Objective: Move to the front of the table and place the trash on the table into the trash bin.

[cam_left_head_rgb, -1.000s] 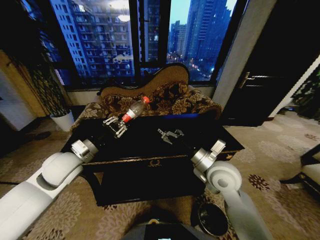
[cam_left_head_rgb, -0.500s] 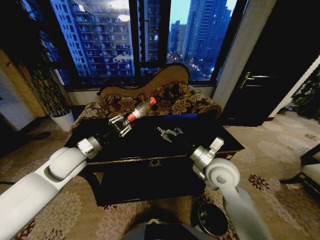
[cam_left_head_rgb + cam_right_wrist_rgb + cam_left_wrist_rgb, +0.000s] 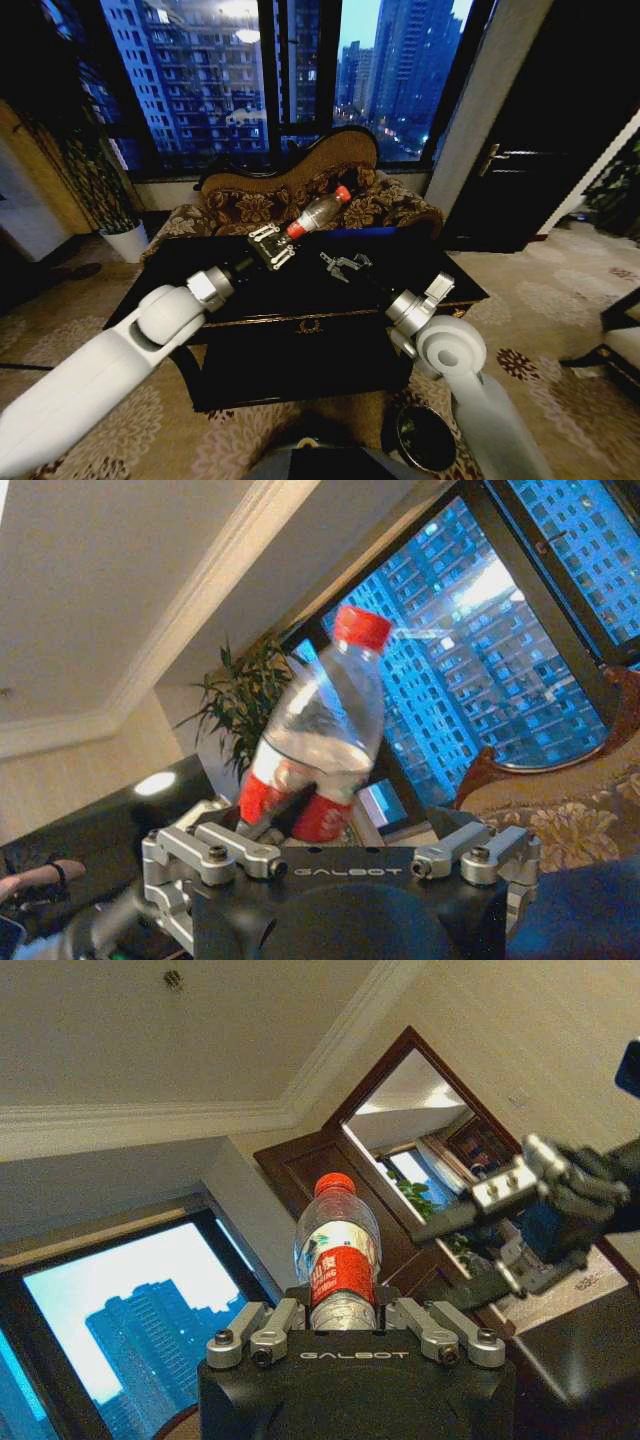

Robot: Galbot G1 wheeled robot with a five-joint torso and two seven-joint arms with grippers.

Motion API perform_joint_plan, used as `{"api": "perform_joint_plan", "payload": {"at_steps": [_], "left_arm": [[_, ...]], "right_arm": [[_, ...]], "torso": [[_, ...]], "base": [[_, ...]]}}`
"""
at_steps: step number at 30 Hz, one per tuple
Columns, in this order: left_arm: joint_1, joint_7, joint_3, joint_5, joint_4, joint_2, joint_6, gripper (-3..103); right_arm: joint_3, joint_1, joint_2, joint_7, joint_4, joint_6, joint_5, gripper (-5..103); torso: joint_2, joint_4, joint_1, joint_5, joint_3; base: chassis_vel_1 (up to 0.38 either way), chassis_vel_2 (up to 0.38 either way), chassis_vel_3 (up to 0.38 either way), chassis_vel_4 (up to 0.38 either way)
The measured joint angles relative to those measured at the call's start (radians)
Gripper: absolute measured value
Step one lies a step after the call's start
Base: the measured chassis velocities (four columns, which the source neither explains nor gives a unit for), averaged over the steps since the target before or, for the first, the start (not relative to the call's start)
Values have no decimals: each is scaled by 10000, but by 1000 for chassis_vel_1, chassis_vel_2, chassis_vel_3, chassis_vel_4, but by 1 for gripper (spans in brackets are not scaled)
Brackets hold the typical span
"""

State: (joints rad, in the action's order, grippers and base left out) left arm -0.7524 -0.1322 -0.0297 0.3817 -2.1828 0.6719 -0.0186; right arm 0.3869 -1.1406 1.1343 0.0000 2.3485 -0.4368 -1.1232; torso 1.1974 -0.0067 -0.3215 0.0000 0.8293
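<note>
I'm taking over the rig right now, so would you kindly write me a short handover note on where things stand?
Left hand: shut on the bottle, held in the air over the table, red cap toward the sofa.
Right hand: open, holding nothing, over the table beside the left hand.
Trash bin: on the carpet by the robot's right side, below the table front.
Done: bottle picked up.
Left: drop the bottle into the bin.

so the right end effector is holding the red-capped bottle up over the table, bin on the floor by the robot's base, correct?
Wrong arm. In the head view the left end effector holds the bottle over the table; the right end effector is empty beside it. The bin is on the floor by the base, as you said.
</note>
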Motion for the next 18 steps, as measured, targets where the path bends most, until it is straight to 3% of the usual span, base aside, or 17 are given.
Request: {"api": "perform_joint_plan", "payload": {"at_steps": [18], "left_arm": [[-263, 35, 453, -417, -68, 673, 166, 30]], "right_arm": [[53, 261, 42, -3, -343, 102, 173, 100]], "torso": [[0, 1, 0, 0, -1]], "base": [[0, 0, 0, 0]]}}
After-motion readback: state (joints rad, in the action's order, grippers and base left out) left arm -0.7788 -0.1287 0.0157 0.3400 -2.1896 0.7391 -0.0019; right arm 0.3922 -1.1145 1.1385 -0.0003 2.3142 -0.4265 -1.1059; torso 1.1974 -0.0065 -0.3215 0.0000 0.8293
